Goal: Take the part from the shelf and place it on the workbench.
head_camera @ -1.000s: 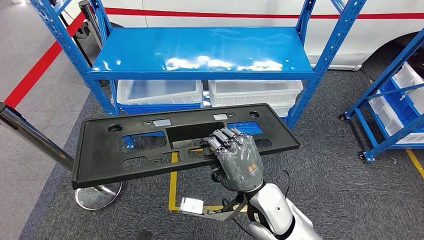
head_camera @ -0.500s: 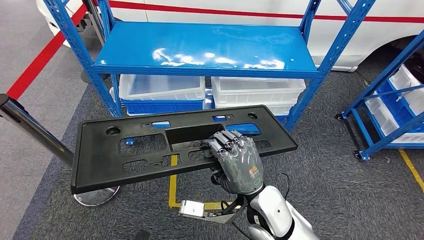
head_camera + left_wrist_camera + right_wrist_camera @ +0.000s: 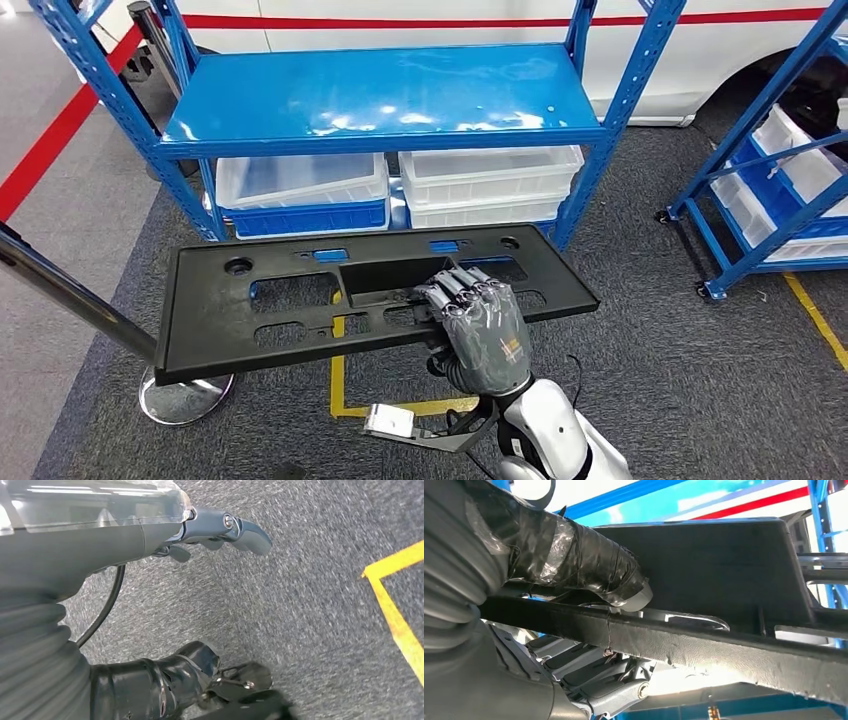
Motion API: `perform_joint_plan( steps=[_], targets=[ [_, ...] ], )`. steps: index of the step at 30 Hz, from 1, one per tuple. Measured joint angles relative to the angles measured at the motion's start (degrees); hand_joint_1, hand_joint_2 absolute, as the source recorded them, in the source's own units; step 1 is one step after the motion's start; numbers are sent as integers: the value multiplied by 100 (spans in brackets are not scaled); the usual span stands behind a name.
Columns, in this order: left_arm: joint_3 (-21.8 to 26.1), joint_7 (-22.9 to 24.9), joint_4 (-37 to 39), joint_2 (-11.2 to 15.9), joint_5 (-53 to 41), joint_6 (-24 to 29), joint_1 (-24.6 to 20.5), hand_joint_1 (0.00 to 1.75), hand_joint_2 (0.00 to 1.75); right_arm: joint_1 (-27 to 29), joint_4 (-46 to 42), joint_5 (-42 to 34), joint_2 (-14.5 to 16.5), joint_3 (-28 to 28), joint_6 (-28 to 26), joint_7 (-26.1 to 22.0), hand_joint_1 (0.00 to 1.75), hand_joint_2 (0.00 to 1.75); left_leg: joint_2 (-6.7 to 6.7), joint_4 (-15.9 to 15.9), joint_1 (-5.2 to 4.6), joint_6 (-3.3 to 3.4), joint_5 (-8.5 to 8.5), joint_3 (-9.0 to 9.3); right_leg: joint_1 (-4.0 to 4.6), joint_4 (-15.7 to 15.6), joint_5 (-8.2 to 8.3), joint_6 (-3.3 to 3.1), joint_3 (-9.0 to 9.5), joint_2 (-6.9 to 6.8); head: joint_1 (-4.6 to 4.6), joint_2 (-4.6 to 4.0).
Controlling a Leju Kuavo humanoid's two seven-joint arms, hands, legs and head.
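Black part (image 3: 300,300) held level in front of the blue shelf (image 3: 380,95) — clear of it, above the grey carpet (image 3: 680,360). Gripped at its near edge by the right hand (image 3: 478,325), fingers curled over. Left hand (image 3: 220,530) — holding nothing, fingers loose.

Grey hand (image 3: 486,340) (orange marking), silver forearm (image 3: 550,430)

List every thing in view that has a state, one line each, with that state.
black plastic panel: off the shelf, held level in the air above the carpet
right hand: gripping the panel's near edge, fingers over the top
left hand: holding nothing, hanging above the carpet
blue shelf: top deck bare
white bins: stacked under the shelf deck
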Motion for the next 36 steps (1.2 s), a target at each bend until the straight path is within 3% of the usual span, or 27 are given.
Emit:
perform_joint_plan(
  steps=[1, 2, 3, 4, 6, 8, 11, 13, 15, 16, 17, 18, 20, 22, 24, 27, 28, 30, 31, 32, 33, 34, 36],
  targets=[
    [0, 3, 0, 1, 1, -2, 9, 0, 175, 36, -1, -17, -1, -10, -7, -2, 175, 175, -6, 286, 2, -13, -83, -129, 2, 15, 0, -1, -14, 24, 1, 0],
    [0, 3, 0, 2, 2, -4, 17, 0, 175, 76, -1, -36, -2, -26, -13, -2, 175, 175, -6, 367, 6, -22, -49, -163, 3, 33, -3, 1, -26, 52, 1, 0],
    [0, 3, 0, 4, 5, -6, 22, 0, 175, 116, -1, -59, -2, -44, -22, -2, 175, 175, -8, 204, 13, -26, 96, -79, 0, 56, -10, 9, -32, 82, 0, 0],
    [0, 3, 0, 9, 10, -9, 25, 0, 175, 155, -3, -84, -3, -68, -38, -8, 175, 175, -25, -149, 24, -24, 304, 98, -4, 81, -21, 24, -36, 115, 1, 0],
    [2, 2, 0, 20, 30, -21, 28, 0, 175, 227, -10, -134, -4, -126, -84, -37, 175, 175, -125, -866, 42, -2, 561, 453, 3, 148, -51, 74, -71, 175, 4, 0],
    [4, -3, 0, 27, 45, -38, 30, 0, 175, 293, -25, -167, -7, -187, -124, -74, 175, 175, -195, -1141, 35, 37, 581, 566, 14, 192, -56, 137, -127, 221, 10, 0],
    [6, -25, 0, 31, 53, -59, 28, 0, 175, 392, -44, -197, -22, -266, -143, -110, 175, 175, -136, -1179, 34, 142, 618, 561, 1, 265, -86, 228, -182, 235, 12, 0],
    [7, -44, 0, 29, 55, -65, 18, 0, 175, 430, -61, -229, -30, -311, -168, -137, 175, 175, -84, -1203, 53, 210, 638, 564, -5, 654, -323, 282, -358, 146, 15, 0],
    [7, -51, 0, 32, 55, -68, 21, 0, 175, 469, -72, -267, -32, -352, -218, -171, 175, 175, -30, -1202, 41, 235, 634, 557, -13, 1353, -668, 323, -689, 72, 15, 0],
    [8, -52, 0, 33, 55, -69, 25, 0, 175, 500, -73, -284, -34, -374, -239, -184, 175, 175, 1, -1200, 35, 238, 632, 555, -17, 1634, -762, 333, -825, 60, 15, 0],
    [8, -52, 0, 35, 55, -69, 28, 0, 175, 533, -73, -295, -37, -394, -252, -195, 175, 175, 31, -1199, 31, 240, 630, 555, -19, 1739, -752, 332, -878, 53, 15, 0],
    [9, -52, 0, 36, 55, -70, 27, 0, 175, 560, -73, -302, -41, -412, -258, -201, 175, 175, 59, -1198, 29, 239, 629, 558, -20, 1626, -637, 321, -822, 42, 16, 0],
    [9, -52, 0, 33, 55, -71, 21, 0, 175, 588, -81, -307, -46, -443, -266, -214, 175, 175, 116, -1199, 23, 229, 621, 576, 0, 876, -272, 265, -443, -67, 15, 0],
    [9, -52, 0, 29, 55, -71, 19, 0, 175, 600, -102, -308, -47, -481, -297, -228, 175, 175, 174, -1202, 3, 193, 611, 591, 53, 271, -87, 194, -151, -207, 14, 0],
    [9, -52, 0, 27, 55, -71, 18, 0, 175, 624, -125, -309, -49, -526, -344, -239, 175, 175, 239, -1225, -11, 137, 607, 610, 93, 160, -82, 142, -120, -201, 12, 0],
    [9, -52, 0, 26, 55, -69, 10, 0, 175, 687, -157, -310, -51, -576, -376, -250, 175, 175, 217, -1139, -13, 41, 489, 617, 40, 82, -31, 48, -76, -70, 8, 0],
    [9, -52, 0, 27, 55, -69, 7, 0, 175, 700, -165, -310, -50, -586, -385, -253, 175, 175, 144, -923, -12, 17, 343, 528, 18, 55, -11, 17, -59, -34, 7, 0],
    [9, -51, 0, 27, 55, -68, 9, 0, 175, 719, -169, -310, -49, -597, -401, -259, 175, 175, 15, -164, -4, -7, -48, 174, 15, 55, 2, -14, -70, 44, 3, 0],
    [9, -50, 0, 27, 55, -68, 16, 0, 175, 735, -169, -310, -49, -599, -405, -261, 175, 175, -5, 202, -4, -14, -175, -6, 19, 64, 3, -16, -79, 92, 3, 0],
    [9, -49, 0, 27, 55, -68, 23, 0, 175, 755, -169, -310, -49, -602, -406, -262, 175, 175, -10, 405, -4, -16, -197, -115, 22, 72, 2, -17, -85, 143, 2, 0],
    [10, -49, 0, 27, 55, -68, 28, 0, 175, 772, -169, -310, -49, -604, -406, -262, 175, 175, -15, 357, -4, -9, -85, -107, 24, 81, 1, -16, -86, 200, 2, 0],
    [10, -49, 0, 28, 56, -68, 30, 0, 175, 783, -169, -310, -49, -605, -407, -262, 175, 175, -34, 82, -4, 4, 120, 10, 24, 91, -2, -13, -84, 260, 2, 0],
    [11, -49, 0, 33, 57, -68, 27, 0, 175, 787, -170, -310, -48, -614, -408, -262, 175, 175, -199, -744, -2, 49, 514, 375, 23, 122, -14, 10, -95, 372, 3, 0]
  ],
)
